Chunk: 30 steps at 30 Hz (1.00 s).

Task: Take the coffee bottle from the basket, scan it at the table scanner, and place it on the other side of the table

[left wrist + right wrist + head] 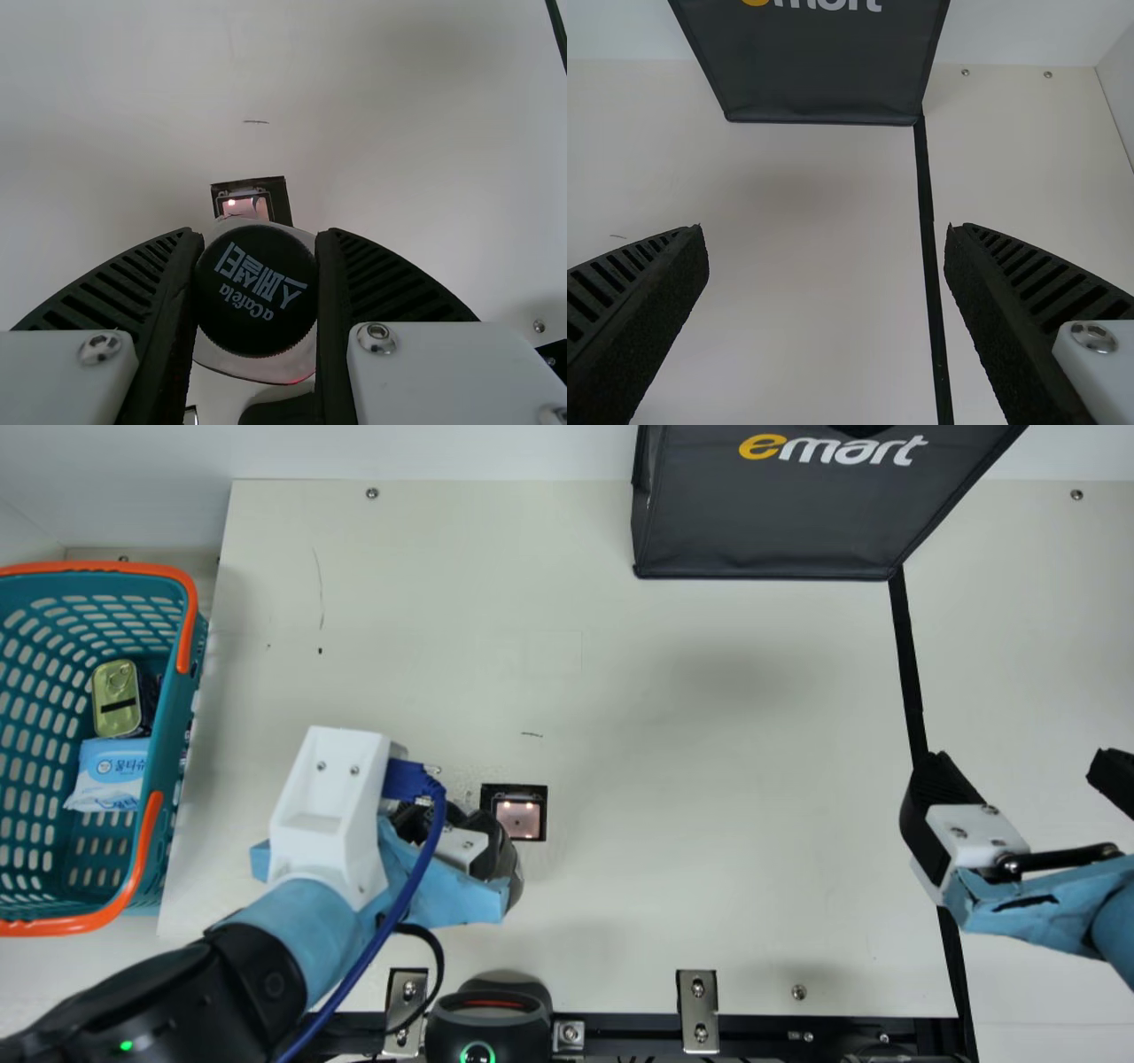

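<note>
Gently spread just as wide as the bottle (pixel 266 367), my left pincer (pixel 257 235) has it squeezed between two fingers, near the black cap (pixel 255 292). In the main view, the scanner (pixel 519 821) is very near that pincer, at about one o'clock. The bottle looks right by the scanner, but I can't tell if they touch. So I think this is the scan step: the bottle is out of the basket (pixel 185 624), which sits between nine and ten o'clock. I can't tell if the scan has worked. Next I should hold tight and turn the bottle so its code looks at the scanner, then wait a little. If the code points the wrong way, it won't get read. After that, I should lift the bottle, take it toward three o'clock across the table (pixel 753 779), and set it down softly. My right pincer (pixel 1019 775) is wide open with nothing in it, out at three o'clock, and should keep out of the way.
</note>
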### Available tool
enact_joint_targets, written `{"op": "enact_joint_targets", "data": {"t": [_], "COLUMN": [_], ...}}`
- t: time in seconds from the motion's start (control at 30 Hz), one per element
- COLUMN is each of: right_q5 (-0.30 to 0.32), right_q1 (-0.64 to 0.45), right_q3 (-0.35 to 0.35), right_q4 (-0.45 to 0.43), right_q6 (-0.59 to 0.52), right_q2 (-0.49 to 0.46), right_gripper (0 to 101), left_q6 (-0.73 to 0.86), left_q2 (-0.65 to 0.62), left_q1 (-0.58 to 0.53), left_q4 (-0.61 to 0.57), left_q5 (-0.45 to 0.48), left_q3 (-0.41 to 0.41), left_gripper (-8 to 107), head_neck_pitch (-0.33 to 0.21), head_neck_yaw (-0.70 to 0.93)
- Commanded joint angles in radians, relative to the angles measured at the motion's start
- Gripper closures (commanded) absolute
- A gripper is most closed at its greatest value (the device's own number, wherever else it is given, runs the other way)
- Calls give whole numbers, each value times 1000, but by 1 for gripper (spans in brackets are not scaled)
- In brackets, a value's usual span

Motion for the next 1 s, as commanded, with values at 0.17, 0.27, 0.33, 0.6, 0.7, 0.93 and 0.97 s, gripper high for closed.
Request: {"op": "enact_joint_targets", "data": {"t": [0.17,0.27,0.33,0.6,0.7,0.93,0.97], "right_q5": [0,0,0,0,0,0,0], "right_q1": [0,0,0,0,0,0,0], "right_q3": [0,0,0,0,0,0,0], "right_q4": [0,0,0,0,0,0,0], "right_q6": [0,0,0,0,0,0,0], "right_q2": [0,0,0,0,0,0,0], "right_gripper": [6,6,6,6,6,6,6], "left_q6": [-92,-121,-138,-178,-179,-181,-182], "left_q2": [28,39,47,70,76,92,93], "left_q1": [-42,-55,-60,-74,-82,-128,-136], "left_q4": [9,10,11,19,37,123,137], "left_q5": [0,-6,-10,-19,-13,31,38], "left_q3": [-15,-23,-28,-35,-33,-40,-41], "left_gripper": [107,107,107,107,107,107,107], "head_neck_pitch": [-27,-27,-27,-27,-27,-27,-27], "head_neck_yaw": [0,0,0,0,0,0,0]}}
